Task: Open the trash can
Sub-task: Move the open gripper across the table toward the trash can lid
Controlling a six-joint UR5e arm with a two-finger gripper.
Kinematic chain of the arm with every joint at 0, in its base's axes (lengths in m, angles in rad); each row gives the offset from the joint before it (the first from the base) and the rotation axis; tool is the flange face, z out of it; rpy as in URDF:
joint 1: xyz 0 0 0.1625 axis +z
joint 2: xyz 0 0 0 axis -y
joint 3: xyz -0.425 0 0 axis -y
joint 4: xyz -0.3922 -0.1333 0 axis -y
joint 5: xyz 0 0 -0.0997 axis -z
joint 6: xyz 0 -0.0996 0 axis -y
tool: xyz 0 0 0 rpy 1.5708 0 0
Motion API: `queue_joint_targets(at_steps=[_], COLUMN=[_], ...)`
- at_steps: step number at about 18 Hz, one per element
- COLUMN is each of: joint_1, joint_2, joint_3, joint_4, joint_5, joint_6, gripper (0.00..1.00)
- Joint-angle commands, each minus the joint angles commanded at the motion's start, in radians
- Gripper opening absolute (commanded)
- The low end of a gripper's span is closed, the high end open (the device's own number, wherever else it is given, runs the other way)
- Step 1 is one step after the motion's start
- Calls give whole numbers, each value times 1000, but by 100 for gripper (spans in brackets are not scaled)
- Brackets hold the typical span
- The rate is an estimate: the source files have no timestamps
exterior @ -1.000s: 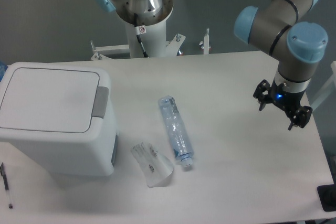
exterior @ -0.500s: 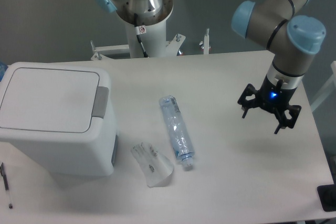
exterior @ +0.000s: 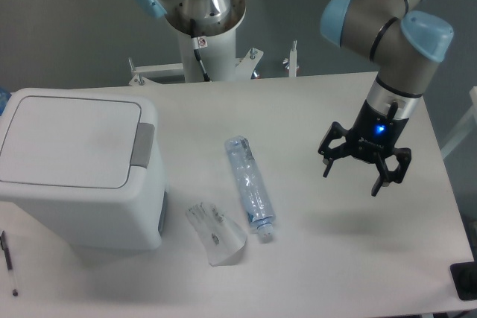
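The trash can (exterior: pixel 78 176) is a big white boxy bin at the left of the table. Its flat white lid (exterior: pixel 67 141) lies shut, with the grey push tab (exterior: pixel 144 144) on its right edge. My gripper (exterior: pixel 351 179) hangs above the right part of the table, far to the right of the bin. Its fingers are spread apart with nothing between them.
A clear plastic bottle (exterior: pixel 250 187) lies on its side in the middle of the table. A crumpled clear plastic cup (exterior: pixel 216 234) lies just left of the bottle's cap. A pen (exterior: pixel 8 264) lies at the front left edge. The robot's base (exterior: pixel 205 31) stands at the back.
My gripper has moved left and slightly toward the front, away from the right table edge and toward the middle. The bin, bottle and cup have not moved.
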Motion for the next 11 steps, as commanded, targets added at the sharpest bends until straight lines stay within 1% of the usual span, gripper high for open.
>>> queue_joint_targets(at_steps=[1, 3, 6, 9, 11], joint_1=[-25, -71, -109, -155, -183], joint_2=[-5, -18, -40, -57, -57], joint_3=[26, 98, 193, 285, 325], joint_4=[-46, -144, -271, -373, -427], joint_5=[29, 74, 77, 77, 77], joint_6=[-31, -75, -137, -206, -237], gripper=[100, 100, 100, 100, 100])
